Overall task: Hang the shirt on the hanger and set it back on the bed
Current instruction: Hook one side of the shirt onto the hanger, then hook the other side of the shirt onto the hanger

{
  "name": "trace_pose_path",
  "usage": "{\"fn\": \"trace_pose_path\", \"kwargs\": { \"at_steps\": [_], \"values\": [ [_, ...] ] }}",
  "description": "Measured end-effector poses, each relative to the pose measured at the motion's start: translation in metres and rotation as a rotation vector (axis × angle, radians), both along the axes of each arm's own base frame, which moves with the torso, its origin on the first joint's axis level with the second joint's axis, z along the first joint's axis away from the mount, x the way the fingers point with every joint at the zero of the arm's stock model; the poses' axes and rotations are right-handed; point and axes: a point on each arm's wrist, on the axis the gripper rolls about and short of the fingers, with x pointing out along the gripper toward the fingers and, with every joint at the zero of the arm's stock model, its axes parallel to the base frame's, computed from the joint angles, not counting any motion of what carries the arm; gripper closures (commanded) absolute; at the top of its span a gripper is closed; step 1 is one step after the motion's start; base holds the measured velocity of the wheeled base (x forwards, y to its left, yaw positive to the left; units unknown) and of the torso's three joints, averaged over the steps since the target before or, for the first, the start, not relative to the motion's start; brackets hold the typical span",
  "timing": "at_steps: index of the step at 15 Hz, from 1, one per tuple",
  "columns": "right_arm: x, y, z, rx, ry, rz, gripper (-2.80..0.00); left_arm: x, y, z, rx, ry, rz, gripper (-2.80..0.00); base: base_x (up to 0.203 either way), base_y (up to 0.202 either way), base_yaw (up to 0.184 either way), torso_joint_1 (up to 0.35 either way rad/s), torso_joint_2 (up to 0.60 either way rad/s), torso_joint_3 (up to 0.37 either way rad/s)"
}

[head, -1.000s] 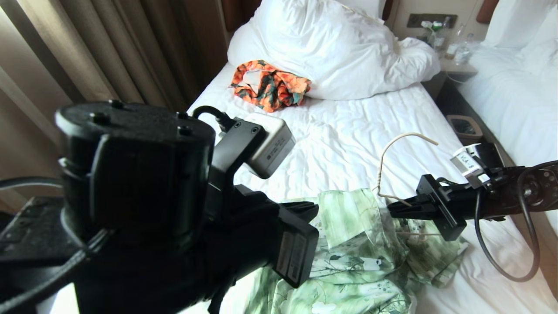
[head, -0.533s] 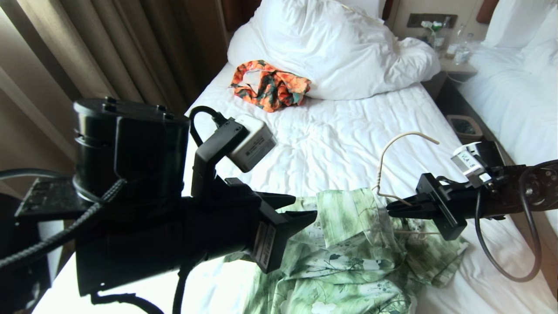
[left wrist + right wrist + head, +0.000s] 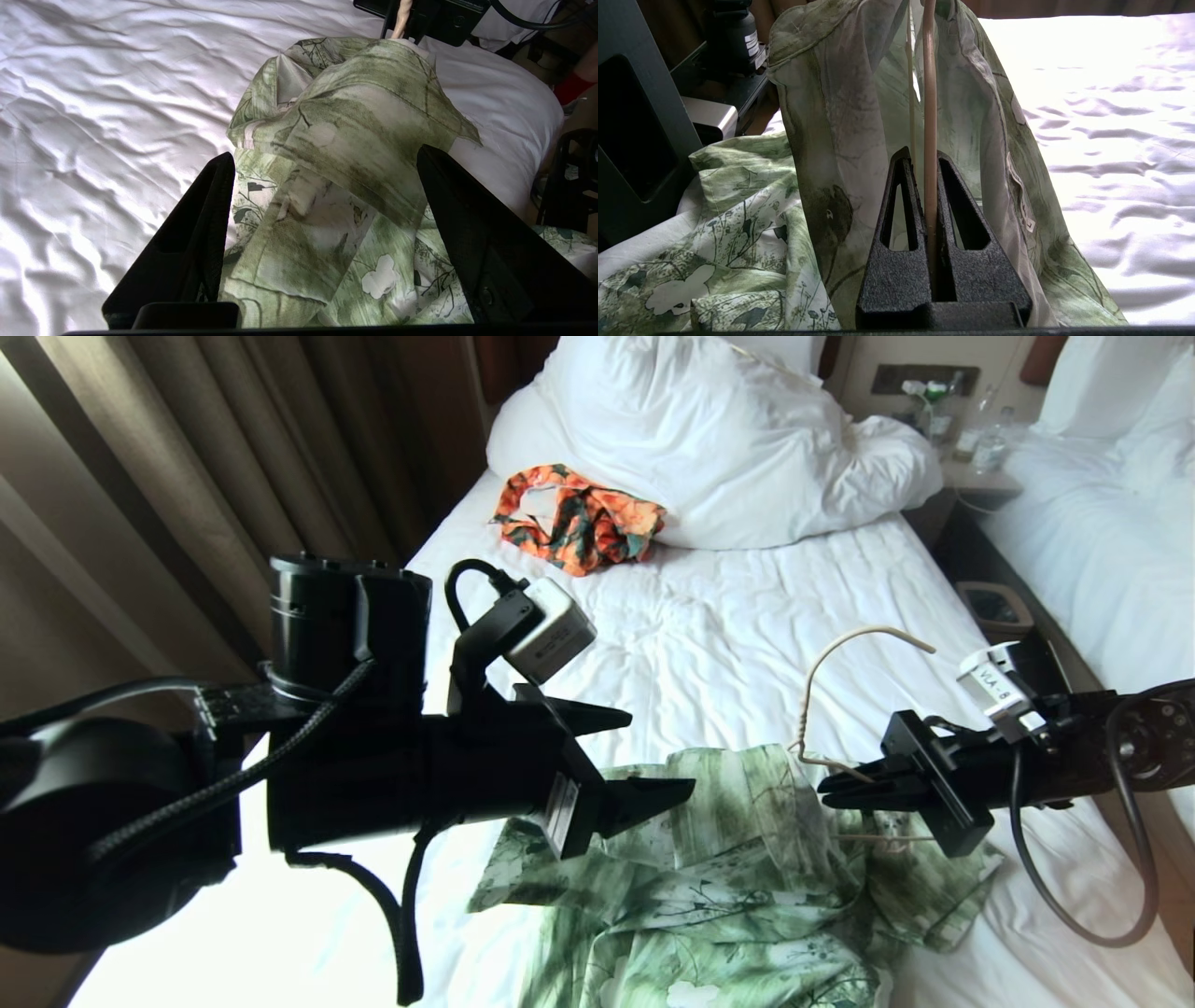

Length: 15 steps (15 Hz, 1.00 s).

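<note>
Release by the left gripper (image 3: 644, 756) was noted, its jaws having parted but not drawn clear of the shirt (image 3: 747, 859), which lay draped on the hanger (image 3: 831, 700) pinched in the closed right gripper (image 3: 826, 789) over the bed (image 3: 747, 616), apparently leaving set-down pending.

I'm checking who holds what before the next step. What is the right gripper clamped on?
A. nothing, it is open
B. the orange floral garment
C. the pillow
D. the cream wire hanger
D: in the right wrist view the right gripper is shut on the hanger, whose wire runs up between the fingers into the shirt.
</note>
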Motion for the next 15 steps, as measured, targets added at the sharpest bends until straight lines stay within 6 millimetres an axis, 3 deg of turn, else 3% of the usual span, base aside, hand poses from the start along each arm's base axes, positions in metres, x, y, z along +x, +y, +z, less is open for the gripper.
{"fn": "trace_pose_path", "kwargs": {
  "at_steps": [6,15],
  "values": [
    [-0.001,0.000,0.001,0.000,-0.002,0.000,0.00,-0.001,-0.032,-0.013,0.028,0.027,-0.076,-2.80,0.000,0.000,0.000,0.000,0.00,0.000],
    [0.000,-0.001,-0.001,0.002,0.002,0.000,0.00,0.025,-0.070,-0.046,0.019,0.018,-0.074,-2.80,0.000,0.000,0.000,0.000,0.00,0.000]
  ]
}}
